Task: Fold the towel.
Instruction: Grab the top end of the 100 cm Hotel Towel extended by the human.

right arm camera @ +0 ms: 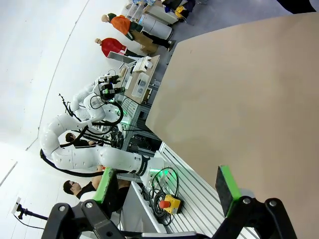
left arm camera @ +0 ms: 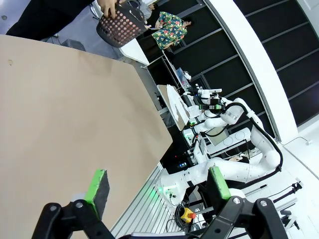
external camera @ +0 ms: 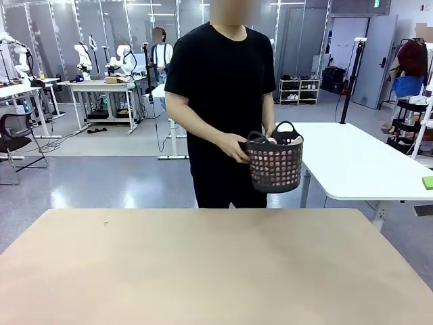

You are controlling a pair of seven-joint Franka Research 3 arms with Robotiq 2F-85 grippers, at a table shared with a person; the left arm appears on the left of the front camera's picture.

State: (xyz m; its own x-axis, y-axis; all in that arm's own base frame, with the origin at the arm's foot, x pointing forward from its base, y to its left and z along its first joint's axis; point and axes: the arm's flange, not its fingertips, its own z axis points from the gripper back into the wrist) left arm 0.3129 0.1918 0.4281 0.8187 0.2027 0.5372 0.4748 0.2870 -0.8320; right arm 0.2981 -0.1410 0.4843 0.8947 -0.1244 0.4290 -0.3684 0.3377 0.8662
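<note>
Beyond the table [external camera: 203,271], a person's hand [external camera: 238,147] holds the basket [external camera: 256,169] with the towel [external camera: 284,141] inside. Folding looks unstarted; left jaws and right jaws stand released, empty. Next, the towel needs laying flat on the table

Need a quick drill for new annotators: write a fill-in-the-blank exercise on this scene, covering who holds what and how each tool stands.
1. The dark basket is held beyond the table's far edge by the ____.
2. Pink shows through the basket's holes: inside lies the ____.
3. The left tool and the right tool hold nothing; the jaws of both stand ____.

Missing words: person; towel; open.
</note>
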